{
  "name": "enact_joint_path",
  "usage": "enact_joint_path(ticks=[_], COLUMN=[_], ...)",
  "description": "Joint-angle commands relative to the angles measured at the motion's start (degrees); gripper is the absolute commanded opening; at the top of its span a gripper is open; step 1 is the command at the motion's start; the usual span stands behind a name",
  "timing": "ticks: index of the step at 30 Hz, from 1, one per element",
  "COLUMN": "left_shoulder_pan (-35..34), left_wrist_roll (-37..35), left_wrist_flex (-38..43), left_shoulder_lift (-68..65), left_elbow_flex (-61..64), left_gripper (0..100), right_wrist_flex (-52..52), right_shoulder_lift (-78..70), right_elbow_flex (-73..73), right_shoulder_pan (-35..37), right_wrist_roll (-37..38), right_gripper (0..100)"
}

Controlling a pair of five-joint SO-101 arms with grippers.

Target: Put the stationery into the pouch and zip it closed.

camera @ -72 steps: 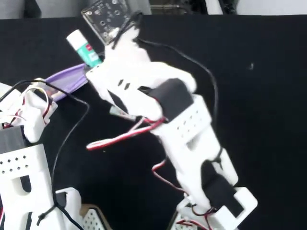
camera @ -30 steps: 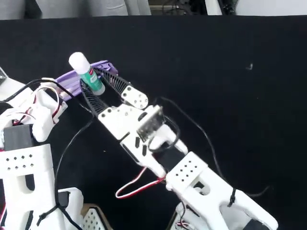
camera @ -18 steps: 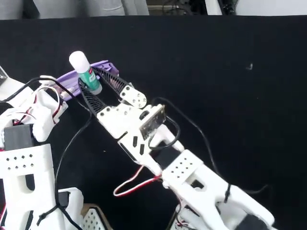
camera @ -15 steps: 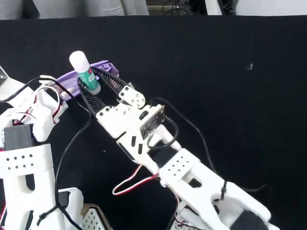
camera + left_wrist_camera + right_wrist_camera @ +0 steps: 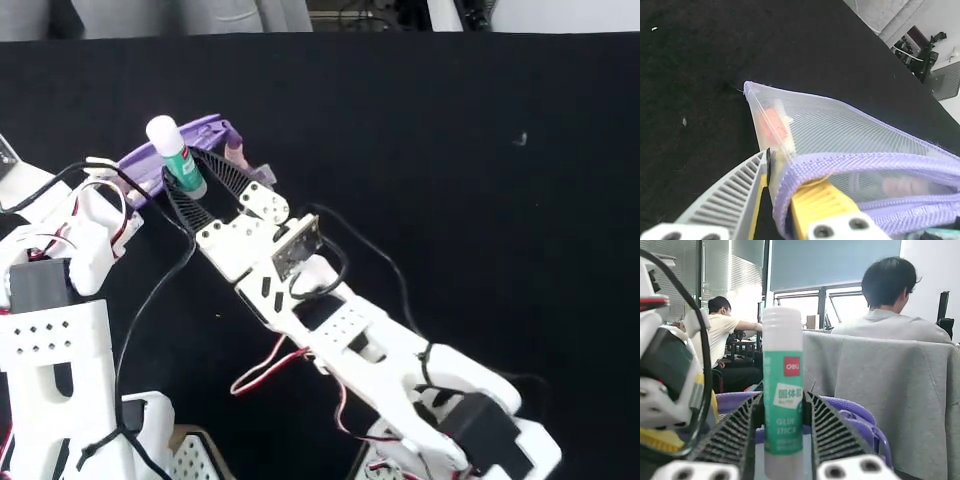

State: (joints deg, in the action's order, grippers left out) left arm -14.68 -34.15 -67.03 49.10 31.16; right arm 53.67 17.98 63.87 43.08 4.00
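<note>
A green and white glue stick (image 5: 173, 155) stands upright between the black ribbed fingers of my right gripper (image 5: 193, 182), which is shut on it just above the open purple rim of the pouch (image 5: 196, 137). In the right wrist view the glue stick (image 5: 783, 392) sits clamped between the fingers (image 5: 733, 434), with the purple pouch rim (image 5: 854, 413) behind it. My left gripper (image 5: 781, 200) is shut on the pouch's purple zipper edge (image 5: 850, 164). Through the clear mesh wall (image 5: 840, 130) I see an orange item (image 5: 771, 125) and a pink one (image 5: 900, 187) inside.
The black table (image 5: 480, 160) stretches away on the far and right sides. The left arm's white body (image 5: 50, 300) and its cables (image 5: 150, 270) stand close beside the right arm. Red and white wires (image 5: 265, 370) hang under the right arm.
My right arm has lowered and stretched forward, carrying the glue stick slightly toward the pouch mouth. The pouch rim has lifted and opened wider. The left gripper still holds the pouch edge.
</note>
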Motion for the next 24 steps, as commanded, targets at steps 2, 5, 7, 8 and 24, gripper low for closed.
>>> enact_joint_path(ticks=[2, 5, 7, 8, 24], left_shoulder_pan=[0.57, 0.48, 0.48, 0.57, 0.75], left_wrist_roll=[0.35, 0.44, 0.44, 0.44, 0.44], left_wrist_flex=[1.32, 1.32, 1.23, 1.05, 0.79], left_shoulder_lift=[0.88, 0.70, 0.79, 0.79, 0.79], left_elbow_flex=[-0.40, -0.31, -0.31, -0.31, -0.22], left_gripper=[3, 3, 3, 3, 3], right_wrist_flex=[2.37, 2.73, 2.73, 2.46, 2.20], right_shoulder_lift=[-2.33, -2.86, -1.45, -0.22, 0.22], right_elbow_flex=[-4.35, -4.44, -4.44, -4.26, -10.86], right_shoulder_pan=[-0.79, -0.79, -0.79, -0.79, -2.29], right_wrist_roll=[-0.53, -0.53, -0.44, -0.26, -0.53], right_gripper=[1.5, 1.3, 1.2, 1.2, 1.1])
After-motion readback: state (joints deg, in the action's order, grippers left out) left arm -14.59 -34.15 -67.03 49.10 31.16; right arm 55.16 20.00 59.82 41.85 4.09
